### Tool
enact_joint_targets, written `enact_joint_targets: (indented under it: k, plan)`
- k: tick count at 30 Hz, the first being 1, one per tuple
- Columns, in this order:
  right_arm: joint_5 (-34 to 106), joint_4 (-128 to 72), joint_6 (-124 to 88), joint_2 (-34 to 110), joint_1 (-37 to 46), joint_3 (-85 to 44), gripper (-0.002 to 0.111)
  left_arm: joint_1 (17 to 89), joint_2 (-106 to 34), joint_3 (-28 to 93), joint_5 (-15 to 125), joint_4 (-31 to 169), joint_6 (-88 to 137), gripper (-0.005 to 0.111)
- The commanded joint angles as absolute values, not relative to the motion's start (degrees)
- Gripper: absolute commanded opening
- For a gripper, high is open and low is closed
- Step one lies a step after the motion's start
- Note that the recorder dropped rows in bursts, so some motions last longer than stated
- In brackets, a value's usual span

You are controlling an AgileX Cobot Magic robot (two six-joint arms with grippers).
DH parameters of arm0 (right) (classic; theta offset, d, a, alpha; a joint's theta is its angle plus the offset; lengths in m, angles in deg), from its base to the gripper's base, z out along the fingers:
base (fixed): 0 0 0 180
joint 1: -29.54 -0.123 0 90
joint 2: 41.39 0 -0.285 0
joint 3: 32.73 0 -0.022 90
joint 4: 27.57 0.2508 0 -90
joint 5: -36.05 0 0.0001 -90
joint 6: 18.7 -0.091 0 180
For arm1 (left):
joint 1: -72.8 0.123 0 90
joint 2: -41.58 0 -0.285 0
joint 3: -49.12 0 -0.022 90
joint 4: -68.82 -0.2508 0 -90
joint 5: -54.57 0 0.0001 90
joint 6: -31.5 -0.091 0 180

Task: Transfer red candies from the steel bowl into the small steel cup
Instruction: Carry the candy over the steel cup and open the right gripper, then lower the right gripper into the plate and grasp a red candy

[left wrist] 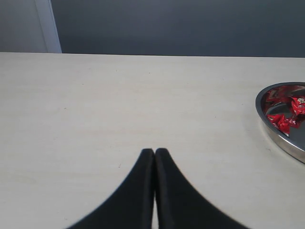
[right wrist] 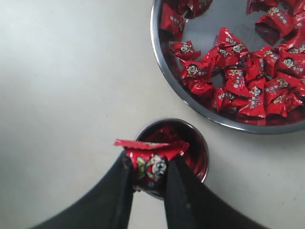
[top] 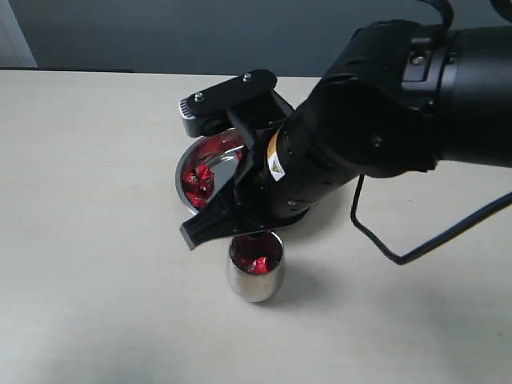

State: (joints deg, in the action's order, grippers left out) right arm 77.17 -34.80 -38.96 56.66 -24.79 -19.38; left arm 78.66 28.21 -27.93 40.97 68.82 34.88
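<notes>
- Red candies (right wrist: 238, 71) lie heaped in the steel bowl (right wrist: 214, 21), and a few are already inside the small steel cup (top: 252, 286).
- Right jaws are partly closed, pinching one wrapped candy (right wrist: 150, 164) directly above the cup's mouth.
- Left jaws are pressed together and empty, over bare counter (left wrist: 95, 105), well apart from the bowl.
- Cup stands just beside the bowl's rim, not touching it; open counter spreads on the cup's other sides.
</notes>
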Motion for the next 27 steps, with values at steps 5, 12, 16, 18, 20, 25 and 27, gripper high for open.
enact_joint_targets:
  k: [5, 12, 16, 18, 20, 25, 27]
  plan:
    - [76.77, -34.74, -37.97, 58.25, -24.81, -19.18, 0.028, 78.37, 28.51, -28.10, 41.21, 68.82, 35.00, 0.000]
    - [75.19, -39.66, -38.09, 58.25, -24.39, -19.18, 0.028, 78.37, 28.51, -28.10, 41.21, 68.82, 35.00, 0.000]
    - [69.17, -45.57, -44.90, 58.61, -20.27, -19.28, 0.028, 78.37, 28.51, -28.10, 41.21, 68.82, 35.00, 0.000]
    - [66.68, -45.38, -45.43, 59.63, -17.60, -19.28, 0.028, 78.37, 28.51, -28.10, 41.21, 68.82, 35.00, 0.000]
    - [64.01, -44.90, -45.43, 61.22, -15.11, -19.28, 0.028, 78.37, 28.51, -28.10, 41.21, 68.82, 35.00, 0.000]
    - [57.59, -44.90, -43.54, 65.57, -12.10, -19.28, 0.028, 78.37, 28.51, -28.10, 41.21, 68.82, 35.00, 0.000]
    - [54.89, -45.04, -42.78, 67.34, -11.55, -19.28, 0.028, 78.37, 28.51, -28.10, 41.21, 68.82, 35.00, 0.000]
